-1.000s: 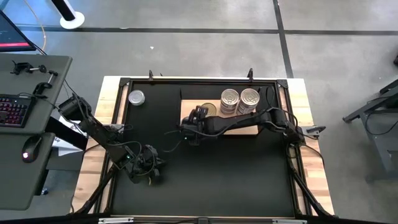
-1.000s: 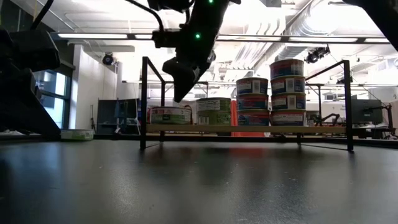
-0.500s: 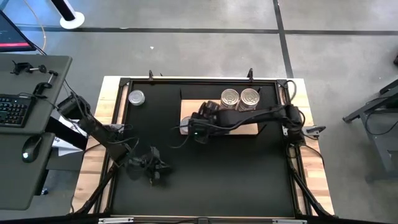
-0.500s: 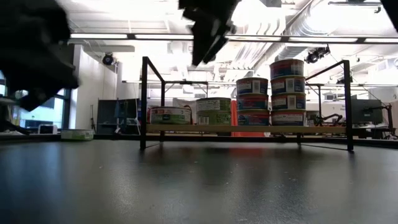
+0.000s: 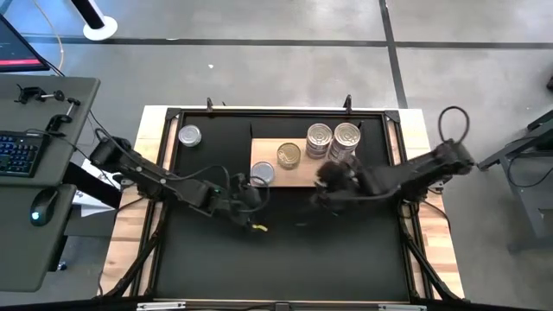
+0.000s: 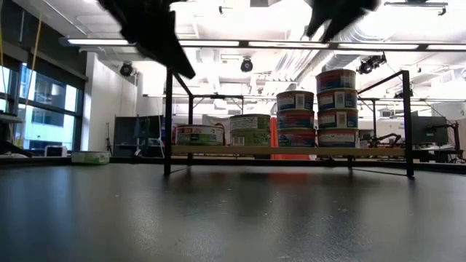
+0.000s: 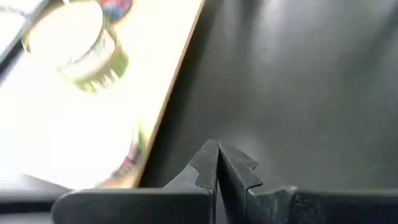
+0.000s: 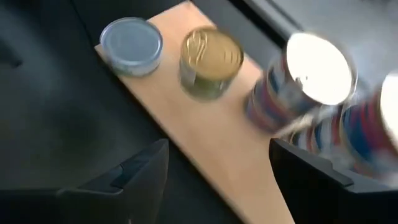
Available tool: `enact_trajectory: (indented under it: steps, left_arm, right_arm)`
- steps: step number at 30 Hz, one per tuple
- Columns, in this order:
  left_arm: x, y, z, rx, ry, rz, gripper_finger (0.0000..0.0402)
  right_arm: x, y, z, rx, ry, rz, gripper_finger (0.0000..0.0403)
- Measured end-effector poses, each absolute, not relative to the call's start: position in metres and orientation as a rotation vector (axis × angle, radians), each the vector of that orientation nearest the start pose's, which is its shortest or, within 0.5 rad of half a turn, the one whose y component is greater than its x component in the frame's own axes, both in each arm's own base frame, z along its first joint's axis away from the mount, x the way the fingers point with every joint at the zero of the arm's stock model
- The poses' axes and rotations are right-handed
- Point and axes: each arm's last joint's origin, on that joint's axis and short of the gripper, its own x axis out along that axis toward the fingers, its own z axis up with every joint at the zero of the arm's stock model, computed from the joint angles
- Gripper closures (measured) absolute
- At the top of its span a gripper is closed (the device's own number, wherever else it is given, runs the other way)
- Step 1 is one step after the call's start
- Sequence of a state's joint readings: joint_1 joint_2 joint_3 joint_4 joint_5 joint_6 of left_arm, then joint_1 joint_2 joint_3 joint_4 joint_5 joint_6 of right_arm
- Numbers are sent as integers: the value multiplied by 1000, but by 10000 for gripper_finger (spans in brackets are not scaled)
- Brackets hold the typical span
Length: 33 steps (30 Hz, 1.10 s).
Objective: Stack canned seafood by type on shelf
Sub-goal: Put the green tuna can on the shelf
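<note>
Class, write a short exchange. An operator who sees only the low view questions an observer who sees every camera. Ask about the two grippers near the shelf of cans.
Operator: My view cuts both arms off at the top. Is the right one carrying a can?
Observer: No. The right gripper is empty, its jaws wide open, next to the shelf.
Operator: And the left one?
Observer: The left gripper has its jaws shut on nothing, over the black mat beside the shelf's edge.
</note>
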<state>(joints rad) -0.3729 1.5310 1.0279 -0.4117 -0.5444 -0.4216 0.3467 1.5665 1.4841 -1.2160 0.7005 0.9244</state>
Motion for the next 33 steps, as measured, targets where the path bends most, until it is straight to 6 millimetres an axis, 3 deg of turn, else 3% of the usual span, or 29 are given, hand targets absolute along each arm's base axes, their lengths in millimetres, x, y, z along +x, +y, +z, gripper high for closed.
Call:
enact_trajectory:
  steps: [4, 9, 14, 33]
  left_arm:
    - [318, -101, 231, 181, 849, 316, 401]
    - [341, -85, 213, 257, 1097, 412, 401]
    - [357, -72, 200, 319, 1259, 444, 401]
    - [372, -56, 203, 304, 1210, 486, 401]
  right_arm:
    - [246, 92, 309, 313, 767, -784, 135]
    - [227, 98, 301, 423, 655, -776, 135]
    - [226, 100, 298, 434, 631, -771, 135]
    - [230, 99, 298, 379, 641, -740, 135]
